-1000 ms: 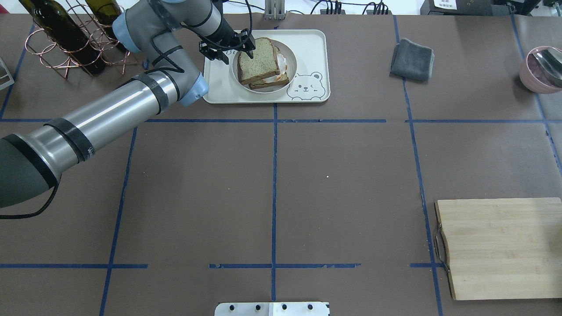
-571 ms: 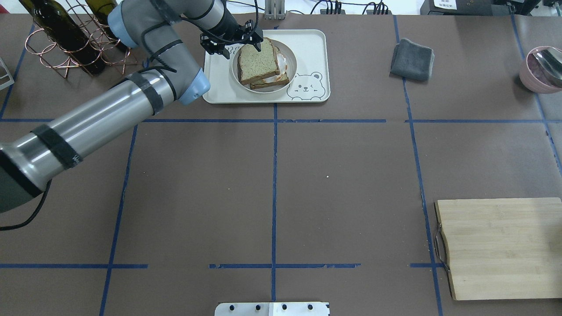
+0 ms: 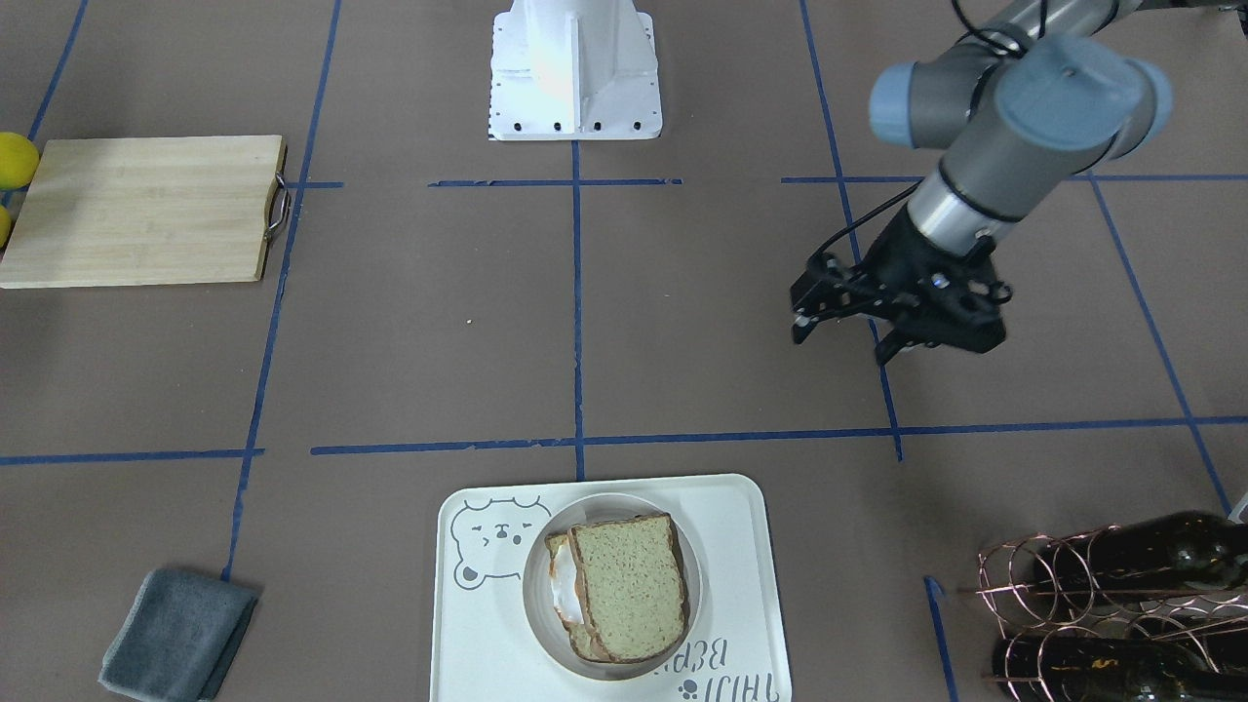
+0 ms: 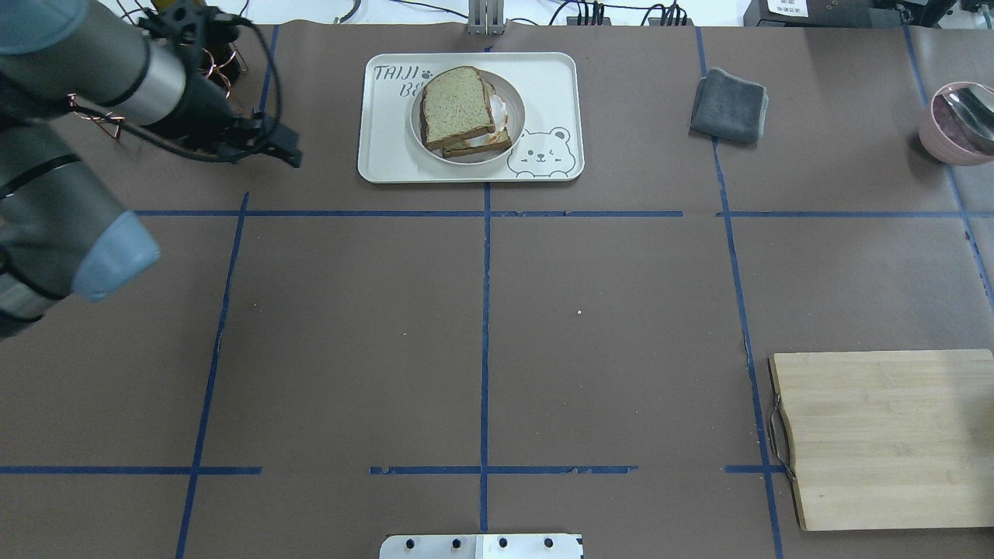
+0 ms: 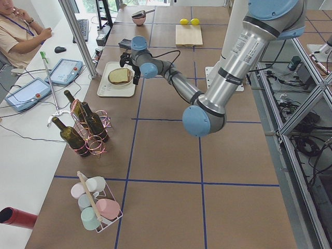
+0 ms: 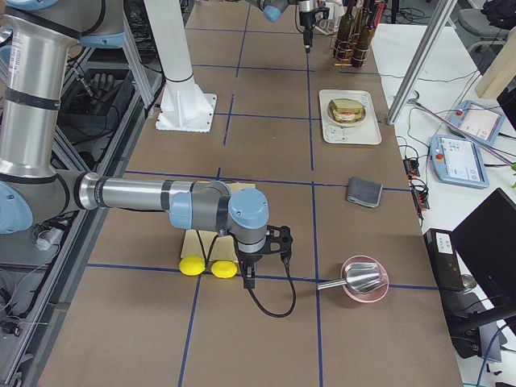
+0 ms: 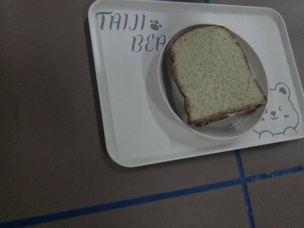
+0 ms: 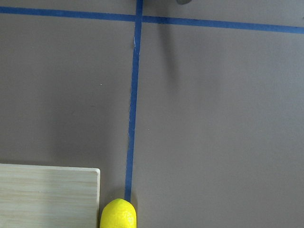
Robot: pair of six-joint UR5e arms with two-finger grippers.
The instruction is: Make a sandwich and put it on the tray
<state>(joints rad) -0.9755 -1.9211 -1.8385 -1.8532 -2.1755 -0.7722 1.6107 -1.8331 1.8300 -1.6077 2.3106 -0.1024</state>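
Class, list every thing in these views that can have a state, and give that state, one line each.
sandwich, assembled, top slice on, resting on the plate.
plate, sitting on the tray.
tray, carrying the plate.
left gripper, open, holding nothing, away from the tray.
right gripper, open.
grey cloth, folded.

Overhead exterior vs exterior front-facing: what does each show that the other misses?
Only overhead: a pink bowl holding a metal spoon, at the right edge. Only front-facing: yellow lemons beside the pale wooden cutting board. Both: the bread-and-egg sandwich on a round cream plate on the cream bear-print tray, the folded grey cloth, the board, and the left gripper, open and empty.
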